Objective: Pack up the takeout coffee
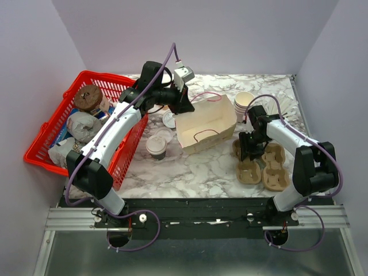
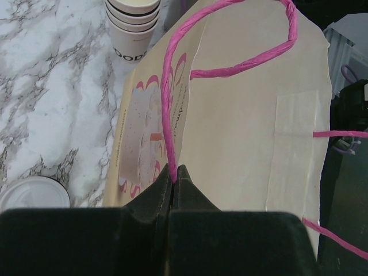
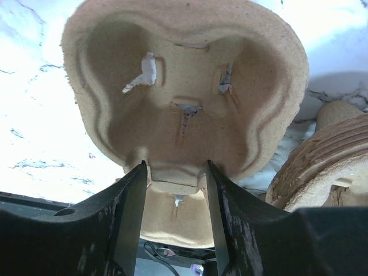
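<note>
The left pincer [image 2: 173, 183] is pinched shut on the pink handle [image 2: 167, 103] of the cream paper bag [image 2: 241, 144], with a stack of printed cups [image 2: 133, 23] just beyond the bag. The right pincer [image 3: 175, 190] stands half wide, its fingers set against both sides of the narrow waist of a brown pulp cup carrier [image 3: 184, 86]. A second carrier [image 3: 328, 155] lies just beside it. The takeout coffee [image 1: 156, 146] stands upright on the marble tabletop [image 1: 195, 167] with a white lid on top, between the red basket [image 1: 57, 121] and the bag, free of both pincers.
</note>
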You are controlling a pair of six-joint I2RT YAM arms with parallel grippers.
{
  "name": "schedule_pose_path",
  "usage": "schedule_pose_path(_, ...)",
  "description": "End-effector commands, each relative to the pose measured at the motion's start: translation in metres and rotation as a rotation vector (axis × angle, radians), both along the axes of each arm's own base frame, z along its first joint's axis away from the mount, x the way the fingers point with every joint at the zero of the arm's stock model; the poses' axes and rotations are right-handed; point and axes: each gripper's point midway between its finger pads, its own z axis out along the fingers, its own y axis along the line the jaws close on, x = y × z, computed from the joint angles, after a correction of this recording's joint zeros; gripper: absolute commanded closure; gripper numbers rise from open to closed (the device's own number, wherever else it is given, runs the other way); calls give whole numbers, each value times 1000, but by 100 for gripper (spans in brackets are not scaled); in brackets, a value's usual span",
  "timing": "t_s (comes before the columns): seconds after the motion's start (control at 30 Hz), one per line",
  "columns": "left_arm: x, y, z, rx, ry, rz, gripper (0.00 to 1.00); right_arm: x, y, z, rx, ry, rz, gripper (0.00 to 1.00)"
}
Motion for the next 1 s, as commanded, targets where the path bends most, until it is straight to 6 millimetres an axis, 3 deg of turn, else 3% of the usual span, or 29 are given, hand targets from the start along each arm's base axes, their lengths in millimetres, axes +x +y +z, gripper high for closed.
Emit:
schedule_pose_path(0.0,-2,0,9,-31,-2,-15,100,-12,-7,-5,-26,15,-17,46)
schedule_pose_path(0.97,6,3,10,-35,-7,2,100,-19,-2,2,-40,32,-4,38)
